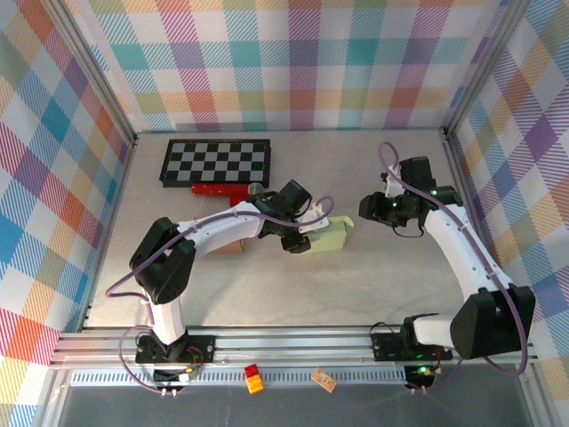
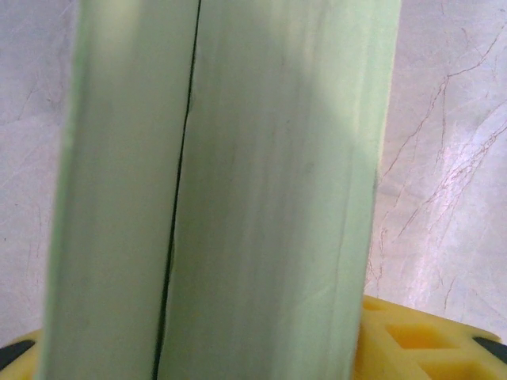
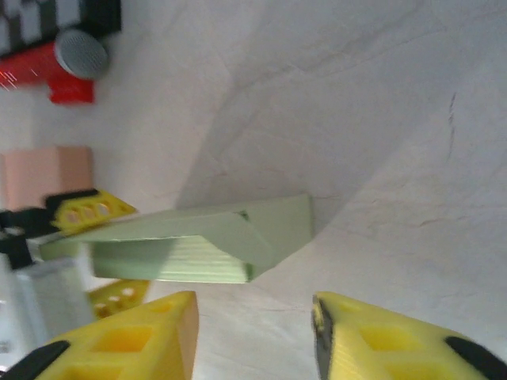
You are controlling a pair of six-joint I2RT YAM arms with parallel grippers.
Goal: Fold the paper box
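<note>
Paper box [image 3: 230,237] is being pinched at one end between the left gripper's [image 1: 302,233] fingers [image 3: 87,210], judging by the yellow pads sitting on either side of it, probably to be steadying it for the other arm. The right gripper [image 3: 253,317] is hanging with its jaws parted and empty, the box lying just ahead of its tips, not between them. Farther out on the table [image 1: 400,276], a pink block [image 3: 43,176], a red tube-shaped object and a checkerboard [image 1: 216,161] are lying apart.
</note>
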